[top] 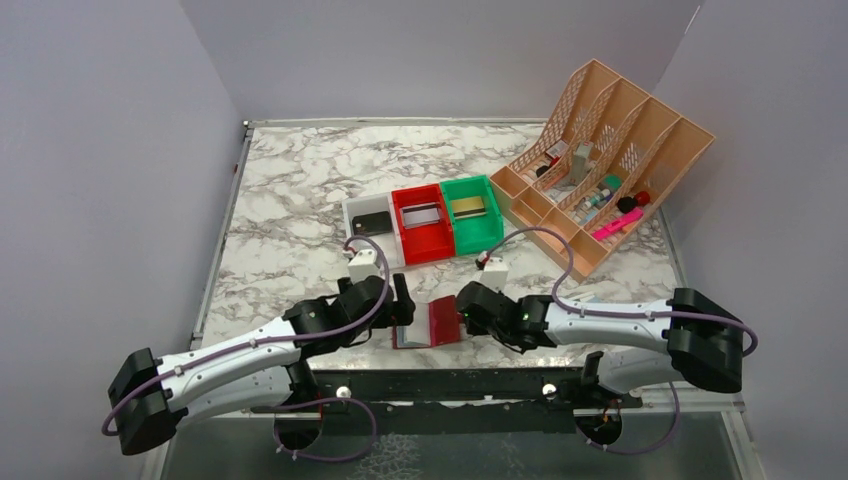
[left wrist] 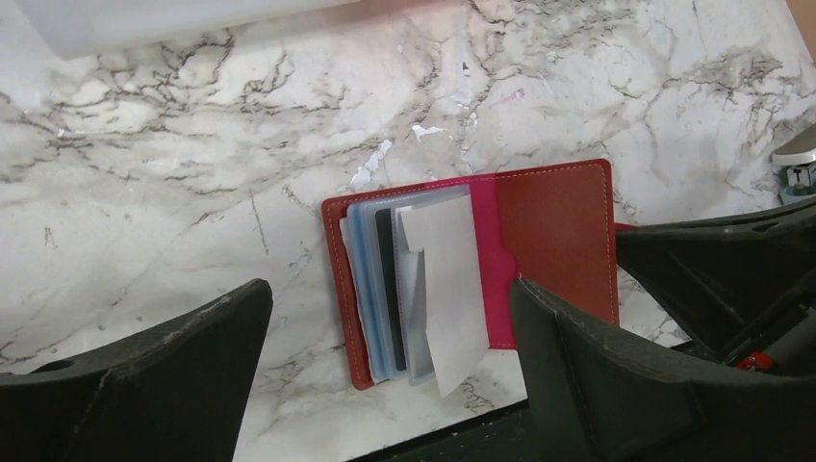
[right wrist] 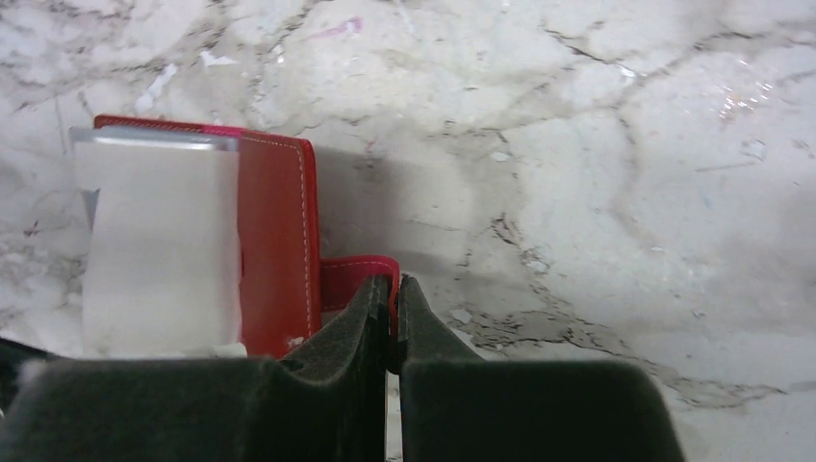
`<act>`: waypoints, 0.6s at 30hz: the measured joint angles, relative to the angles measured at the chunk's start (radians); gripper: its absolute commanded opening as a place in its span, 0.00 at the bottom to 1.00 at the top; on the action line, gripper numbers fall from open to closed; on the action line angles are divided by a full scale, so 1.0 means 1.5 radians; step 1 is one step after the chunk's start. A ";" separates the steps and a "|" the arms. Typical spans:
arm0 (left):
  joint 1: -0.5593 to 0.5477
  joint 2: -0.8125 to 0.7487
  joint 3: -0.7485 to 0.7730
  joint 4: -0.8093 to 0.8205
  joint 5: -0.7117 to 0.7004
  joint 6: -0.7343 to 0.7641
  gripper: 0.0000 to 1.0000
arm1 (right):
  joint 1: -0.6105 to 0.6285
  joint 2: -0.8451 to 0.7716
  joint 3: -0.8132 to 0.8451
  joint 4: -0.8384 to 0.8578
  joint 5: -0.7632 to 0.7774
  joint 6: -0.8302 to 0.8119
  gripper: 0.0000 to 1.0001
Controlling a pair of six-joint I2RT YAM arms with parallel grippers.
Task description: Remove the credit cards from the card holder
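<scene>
At the near edge of the white marble-patterned table [top: 290,200], we see the dark-red folding card holder [left wrist: 558,231] lying open, its clear, light-blue plastic sleeves [left wrist: 438,289] fanned over its left half. We find the left gripper [left wrist: 390,294] poised above it with its jaws spread wide. The right gripper [right wrist: 395,289] has its jaws pressed together on the card holder's red closing tab [right wrist: 351,274]. Farther back, three small plastic bins sit side by side: the white bin [top: 352,210] holds a black card [top: 372,221], the red bin [top: 425,243] a grey card [top: 421,215], the green bin [top: 478,232] a gold card [top: 467,207].
</scene>
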 measured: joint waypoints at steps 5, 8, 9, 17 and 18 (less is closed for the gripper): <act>0.000 0.072 0.031 0.028 0.018 0.052 0.86 | -0.001 -0.031 -0.050 -0.003 0.021 0.070 0.10; 0.000 0.115 0.040 0.041 0.048 0.076 0.83 | -0.001 -0.043 -0.088 -0.001 0.022 0.107 0.11; 0.000 0.126 0.044 0.046 0.059 0.082 0.82 | -0.001 -0.046 -0.097 0.000 0.023 0.122 0.11; 0.000 0.153 0.065 0.074 0.136 0.112 0.75 | -0.001 -0.053 -0.105 0.020 0.024 0.184 0.12; 0.000 0.156 0.070 0.081 0.145 0.116 0.75 | -0.001 -0.053 -0.106 0.020 0.024 0.190 0.12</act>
